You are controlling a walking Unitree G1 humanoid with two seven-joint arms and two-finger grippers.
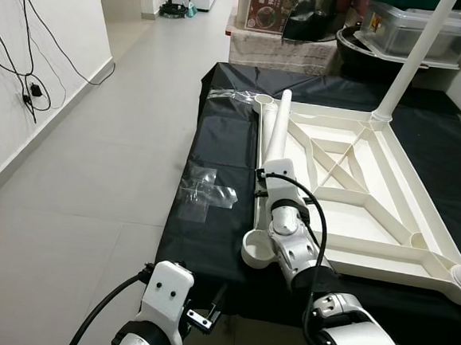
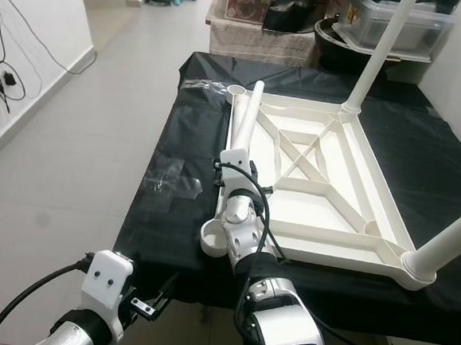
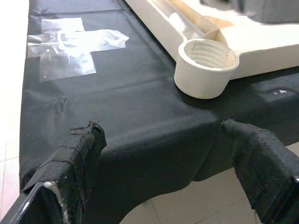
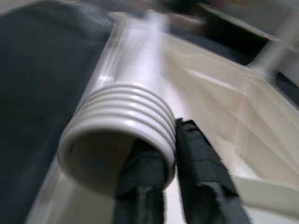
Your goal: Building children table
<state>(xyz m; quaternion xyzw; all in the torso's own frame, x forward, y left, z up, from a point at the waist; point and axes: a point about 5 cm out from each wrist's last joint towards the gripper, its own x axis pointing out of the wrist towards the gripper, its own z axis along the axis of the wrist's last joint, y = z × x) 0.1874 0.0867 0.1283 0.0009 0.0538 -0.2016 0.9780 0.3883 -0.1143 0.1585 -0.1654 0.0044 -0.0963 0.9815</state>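
Black cloth (image 1: 217,235) drapes a low platform over pale floor tiles; on it lies the upturned white plastic tabletop (image 1: 355,206), ribbed with diagonal braces, two legs already upright in its corner sockets. One loose leg (image 1: 278,128) (a smooth tube with a ridged threaded end) rests along the tabletop's left edge; the right gripper (image 4: 170,163) pinches its rim. Near the empty threaded socket (image 3: 205,65), the left gripper (image 3: 168,154) hangs spread apart.
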